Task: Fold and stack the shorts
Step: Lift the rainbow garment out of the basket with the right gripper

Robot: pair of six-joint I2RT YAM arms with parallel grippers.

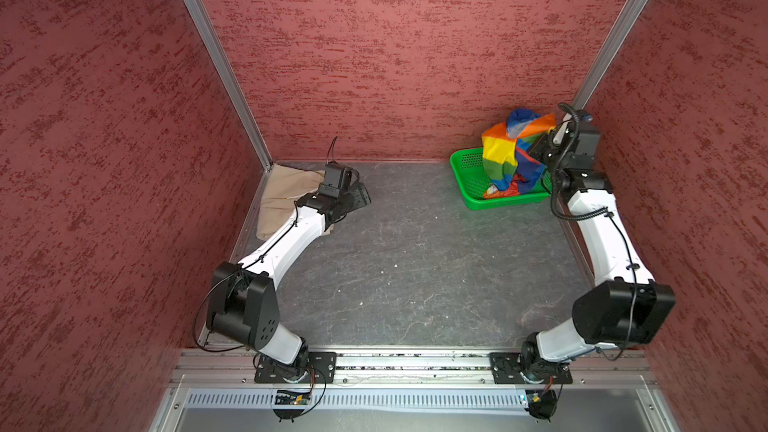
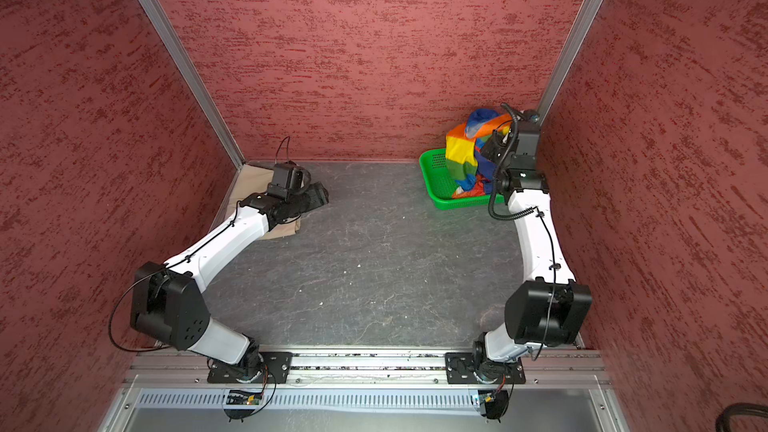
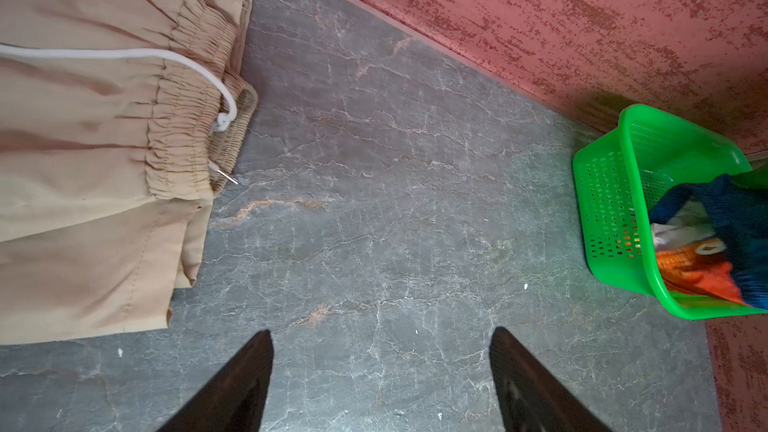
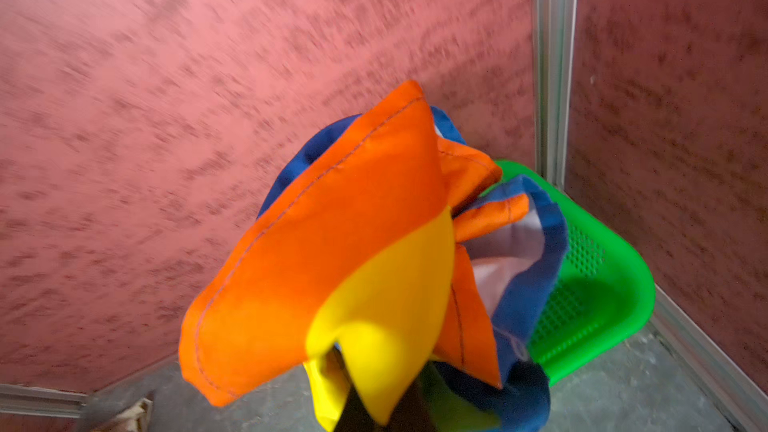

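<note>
Lifting higher seems wise — the right gripper, clamped on the shiny rainbow-striped shorts, should clear their trailing end from the green perforated plastic basket before swinging tableward. They hang bunched, orange edge uppermost. The left gripper gapes empty beside the flat beige cotton shorts — far-left corner.

I work inside a booth of red, mottled walls: a far wall, a left wall and a right wall, joined at the far corners by aluminium posts. The surface is dark grey with pale, stone-like veins. Along its near edge run an aluminium rail and a slotted duct. The light is soft and even.
</note>
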